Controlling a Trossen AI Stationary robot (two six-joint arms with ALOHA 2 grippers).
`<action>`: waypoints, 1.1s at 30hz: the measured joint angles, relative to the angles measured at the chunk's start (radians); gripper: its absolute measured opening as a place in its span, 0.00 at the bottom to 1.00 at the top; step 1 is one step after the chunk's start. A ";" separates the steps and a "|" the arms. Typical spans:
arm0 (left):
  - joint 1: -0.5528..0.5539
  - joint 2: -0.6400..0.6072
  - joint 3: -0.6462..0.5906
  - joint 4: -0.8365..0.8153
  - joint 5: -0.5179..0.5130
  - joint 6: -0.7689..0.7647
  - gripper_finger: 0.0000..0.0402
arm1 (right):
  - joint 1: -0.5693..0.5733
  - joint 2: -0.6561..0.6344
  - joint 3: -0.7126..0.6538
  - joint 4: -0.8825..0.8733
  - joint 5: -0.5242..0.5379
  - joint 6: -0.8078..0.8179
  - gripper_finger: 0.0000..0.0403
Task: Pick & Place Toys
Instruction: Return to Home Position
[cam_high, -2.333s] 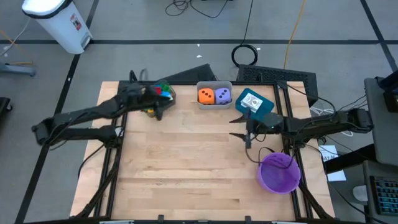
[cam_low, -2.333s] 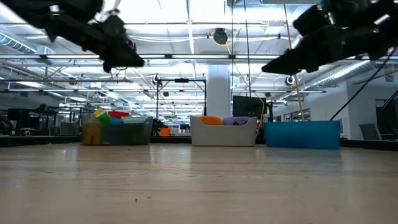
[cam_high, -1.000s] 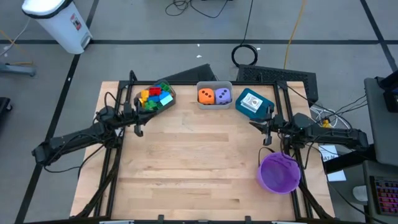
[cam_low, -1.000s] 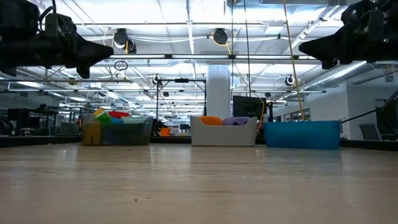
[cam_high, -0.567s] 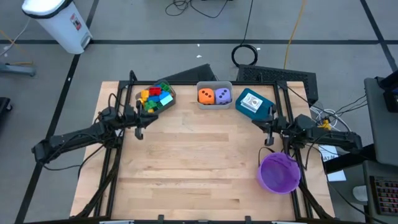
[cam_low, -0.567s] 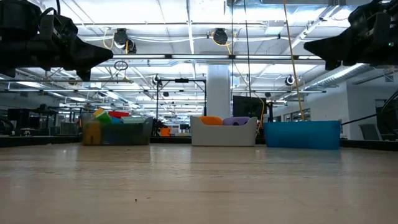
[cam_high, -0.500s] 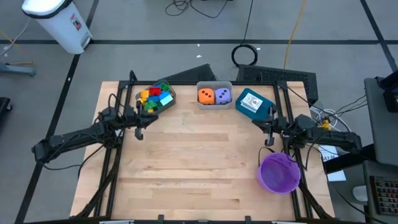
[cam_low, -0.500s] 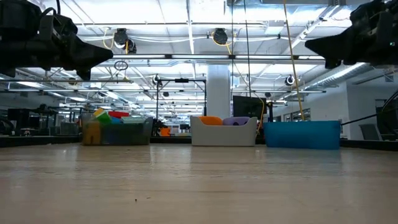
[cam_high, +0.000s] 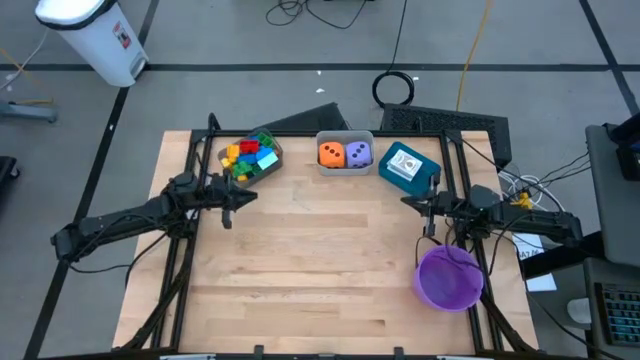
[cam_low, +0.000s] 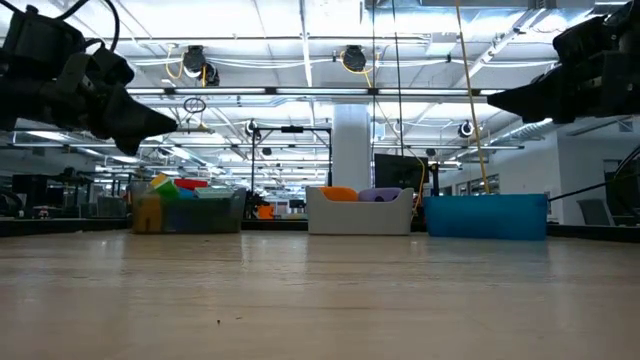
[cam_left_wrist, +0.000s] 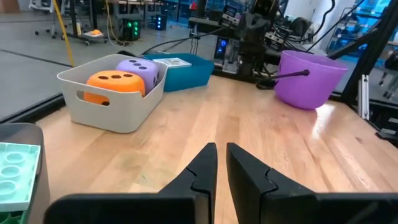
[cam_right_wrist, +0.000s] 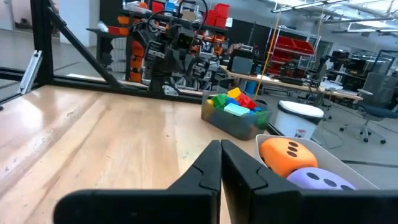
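Sorting appears done; homing step. Blocks (cam_high: 250, 157) at 11 o'clock, dice (cam_high: 331, 154) 12, card deck (cam_high: 403, 163) 1, all binned. Left gripper (cam_high: 235, 197) at 9, right gripper (cam_high: 410, 203) at 3, jaws together, empty. Next, likely: park arms.

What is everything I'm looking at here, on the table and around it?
blocks: many; red, green, blue, yellow, orange; piled in the dark bin, far left of the table
Dice: two; orange die, purple die; in the pale grey bin, far middle
cards: count unclear; white-blue; in the teal bin, far right
purple bowl: one; near right edge
waste bin: one; white; on the floor
Grippers: two; dark, shut, empty; left gripper, right gripper, raised at either side
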 joint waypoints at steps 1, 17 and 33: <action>0.000 0.000 0.000 -0.002 0.000 0.000 0.11 | 0.000 0.001 0.000 0.003 0.000 0.003 0.01; 0.001 0.000 0.000 -0.003 -0.003 0.050 0.11 | 0.000 0.001 -0.001 0.005 0.002 0.010 0.01; 0.001 0.000 0.000 -0.003 -0.003 0.050 0.11 | 0.000 0.001 -0.001 0.005 0.002 0.010 0.02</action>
